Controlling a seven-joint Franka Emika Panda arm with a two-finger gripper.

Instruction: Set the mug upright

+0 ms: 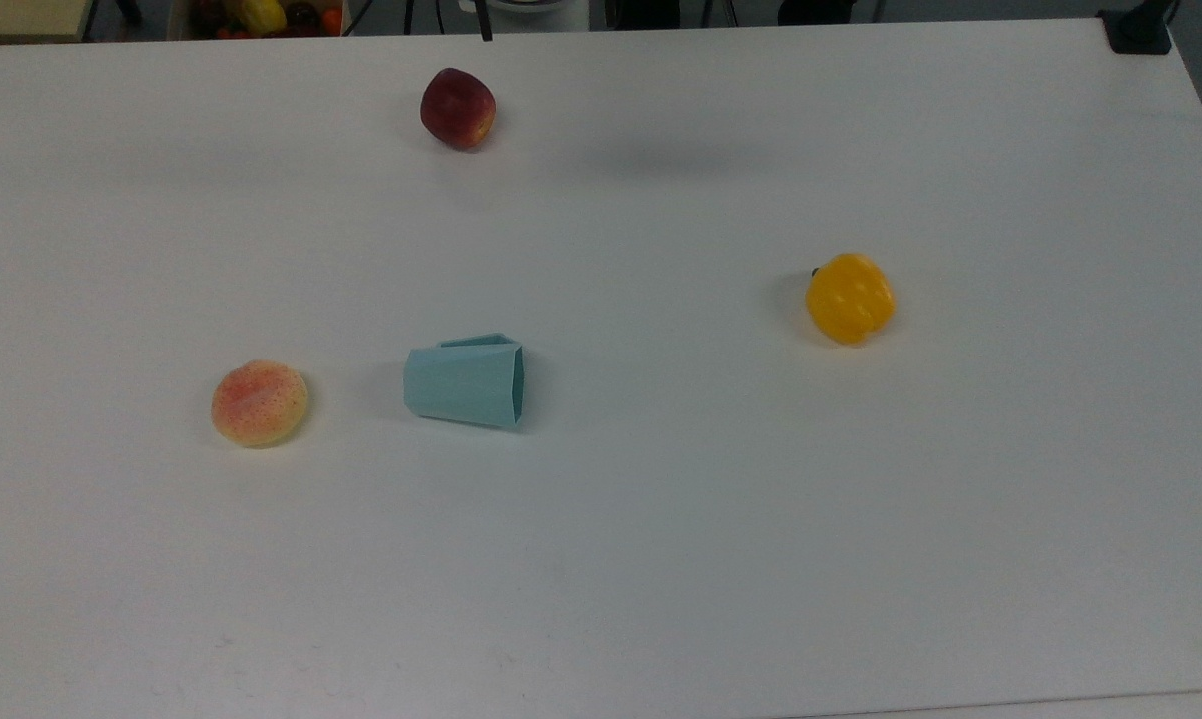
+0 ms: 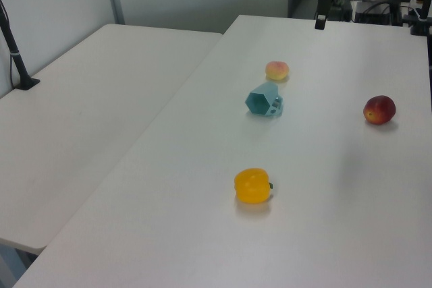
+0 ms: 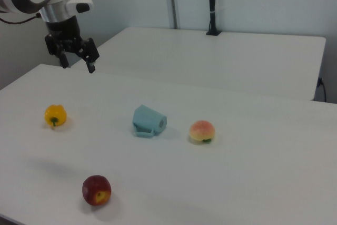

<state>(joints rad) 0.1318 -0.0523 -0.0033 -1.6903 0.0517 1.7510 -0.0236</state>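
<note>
Mug (image 1: 464, 384) lying on side near table (image 1: 661, 559) centre, rim facing top view's right, handle toward far edge; peach (image 1: 259, 402) near its base. Gripper (image 3: 77, 62) hovering high over far corner in right view, fingers spread, carrying nothing, well apart from mug. Suggest approaching from above, pinching rim wall, tipping base down. Open room all round; yellow pepper (image 1: 849, 298) and apple (image 1: 457, 108) lying well clear.

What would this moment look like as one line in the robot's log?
mug: on its side, untouched | gripper: open, raised, far from mug | nearby: peach, yellow pepper, red apple
</note>
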